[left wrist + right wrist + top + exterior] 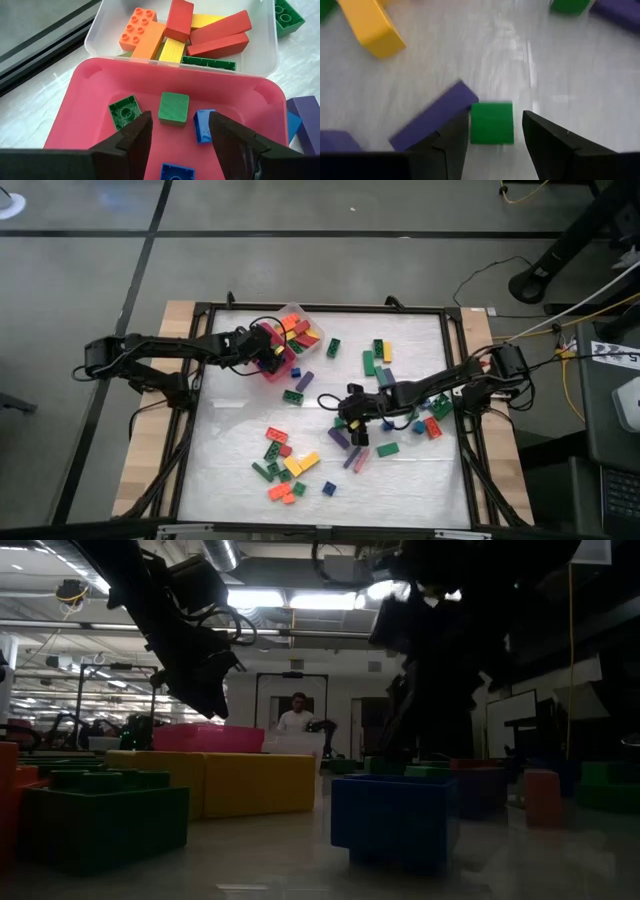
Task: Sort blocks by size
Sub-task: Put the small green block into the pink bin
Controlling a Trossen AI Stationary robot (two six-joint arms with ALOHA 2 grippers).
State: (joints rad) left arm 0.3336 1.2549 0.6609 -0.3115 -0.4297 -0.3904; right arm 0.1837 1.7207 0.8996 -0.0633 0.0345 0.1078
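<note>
My left gripper (180, 120) is open above the pink tray (100, 70), which holds short blocks: two green (173, 107) and two blue (204, 126). In the high view it (270, 358) hovers left of the table's middle. The clear tray (260, 55) beside the pink one holds long orange, red, yellow and green bars. My right gripper (496, 116) is open and low over the table's middle (355, 430). Its fingers stand on either side of a short green block (492, 131), which lies on the table against a long purple bar (432, 117).
Loose blocks lie scattered on the white mat: a cluster near the front left (285, 470), a green one (294, 396) below the trays, several at the far right (378, 355) and under the right arm (430, 420). A black frame (455, 380) bounds the mat. A person (297, 712) stands far behind.
</note>
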